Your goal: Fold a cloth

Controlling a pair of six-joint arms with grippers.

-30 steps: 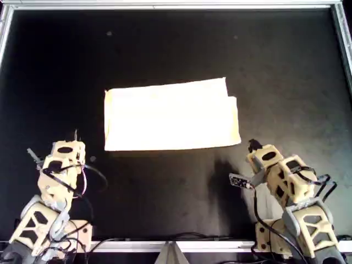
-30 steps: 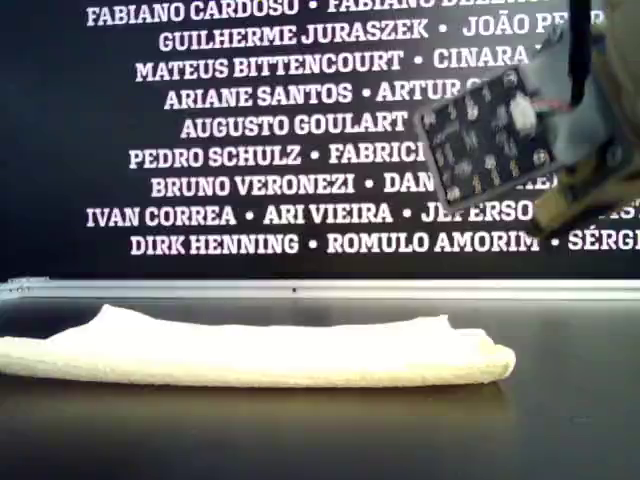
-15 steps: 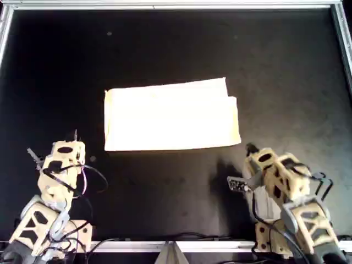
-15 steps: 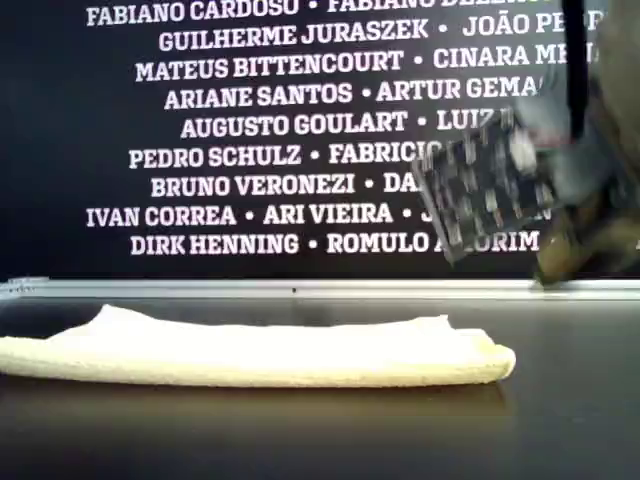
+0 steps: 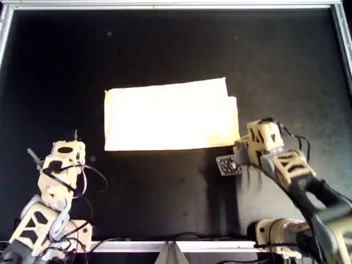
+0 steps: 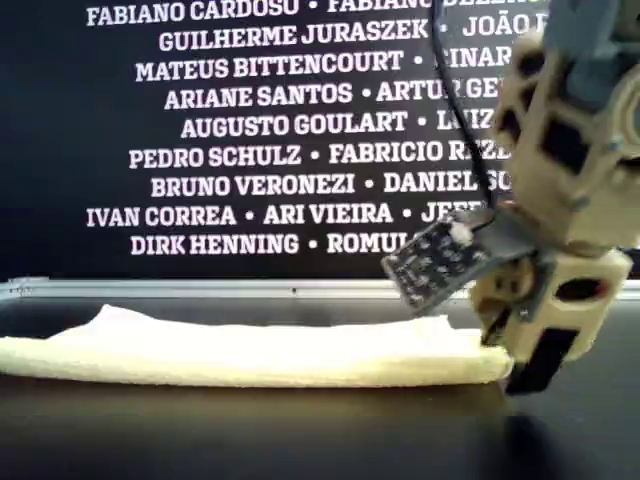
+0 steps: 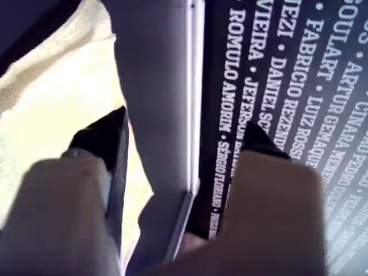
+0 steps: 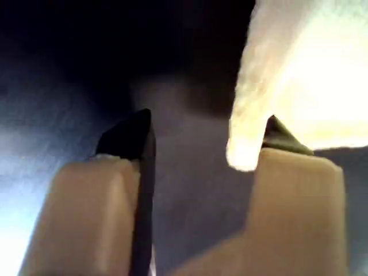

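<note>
The pale yellow cloth (image 5: 170,115) lies folded into a flat rectangle on the black table (image 5: 165,44); its upper layer sits slightly offset at the overhead view's right end. It is a low strip in the exterior view (image 6: 250,350). My second gripper (image 5: 242,146) is open and low at the cloth's near right corner (image 8: 299,69), with one fingertip (image 8: 276,135) beside the corner and nothing between the jaws (image 6: 520,355). My first gripper (image 5: 70,142) is open and empty, at the overhead view's lower left, apart from the cloth (image 7: 52,115).
A metal rail (image 5: 176,5) frames the table; it also shows in the exterior view (image 6: 200,288). A dark banner with white names (image 6: 250,130) stands behind it. A small circuit board (image 5: 226,165) hangs on the second arm's wrist.
The second arm has swung forward and down from the table's front edge to the cloth's near right corner. The first arm and the cloth have not moved.
</note>
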